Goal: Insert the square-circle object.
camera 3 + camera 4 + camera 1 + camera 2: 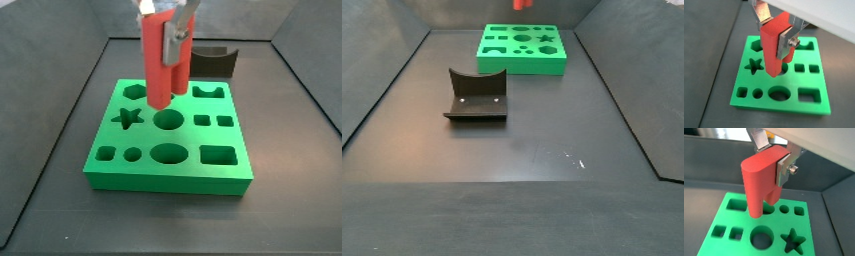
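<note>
My gripper (774, 30) is shut on the square-circle object (772, 50), a tall bright red peg that I hold upright near its top. Its silver fingers (785, 44) press the peg from two sides. The peg hangs over the green block (777, 105), which has several shaped holes. Its lower end is well above the block's top, by the holes in the middle of the far rows. Both also show in the wrist view of peg (759, 183) and block (725, 244). In a side view the gripper (167, 35) holds the peg (158, 60) over the block (167, 178). The peg does not touch the block.
The fixture (214, 60), a dark bracket on a base plate, stands on the dark floor behind the green block; in a side view the fixture (476, 95) is well apart from the block (523, 62). Dark walls enclose the floor.
</note>
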Motion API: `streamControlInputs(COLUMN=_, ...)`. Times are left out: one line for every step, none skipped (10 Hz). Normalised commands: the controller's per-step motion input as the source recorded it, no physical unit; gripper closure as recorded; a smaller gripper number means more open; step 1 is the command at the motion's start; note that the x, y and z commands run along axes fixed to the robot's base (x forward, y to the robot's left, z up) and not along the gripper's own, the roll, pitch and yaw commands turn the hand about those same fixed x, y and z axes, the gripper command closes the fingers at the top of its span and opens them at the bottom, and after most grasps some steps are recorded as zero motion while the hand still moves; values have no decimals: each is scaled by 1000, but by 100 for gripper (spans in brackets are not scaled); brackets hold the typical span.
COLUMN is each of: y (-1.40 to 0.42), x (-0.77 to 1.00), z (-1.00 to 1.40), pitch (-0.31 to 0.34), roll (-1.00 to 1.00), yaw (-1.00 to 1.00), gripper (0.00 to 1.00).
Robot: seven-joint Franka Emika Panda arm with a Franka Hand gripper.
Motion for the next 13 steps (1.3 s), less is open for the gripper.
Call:
streamControlInputs(y=-163, x=0, z=-200, pitch=0, roll=33, yaw=-983, gripper=100)
streamControlInputs(y=-77, x=0, z=-169, pitch=0, roll=47, yaw=-1000, gripper=100)
streamControlInputs(y=-46, x=0, z=-154, pitch=0, roll=54, yaw=-1000, gripper=100)
streamControlInputs(y=-31, x=0, z=-123, pitch=0, roll=61, yaw=-1000, gripper=100)
streamControlInputs(y=-14, x=-54, z=0, pitch=17, roll=123, yaw=-1000, gripper=100)
streamControlInputs(y=-14, x=-51, z=0, pitch=17, roll=123, yaw=-1000, gripper=100)
streamControlInputs(y=-20, x=-51, z=0, pitch=23, roll=123, yaw=-997, gripper=100)
streamControlInputs(y=-131, x=-80, z=0, pitch=66, roll=166, yaw=-906, gripper=100)
streamControlInputs(y=-243, x=-191, z=-17, pitch=70, roll=160, yaw=-757, gripper=100)
streamControlInputs(y=-291, x=-343, z=-226, pitch=56, roll=131, yaw=-631, gripper=100)
streamControlInputs(y=-183, x=-697, z=-663, pitch=0, roll=0, yaw=-423, gripper=100)
streamControlInputs(y=0, x=-943, z=-663, pitch=-29, roll=-63, yaw=-303, gripper=100)
streamControlInputs(y=86, x=-577, z=-334, pitch=-76, roll=-131, yaw=-163, gripper=100)
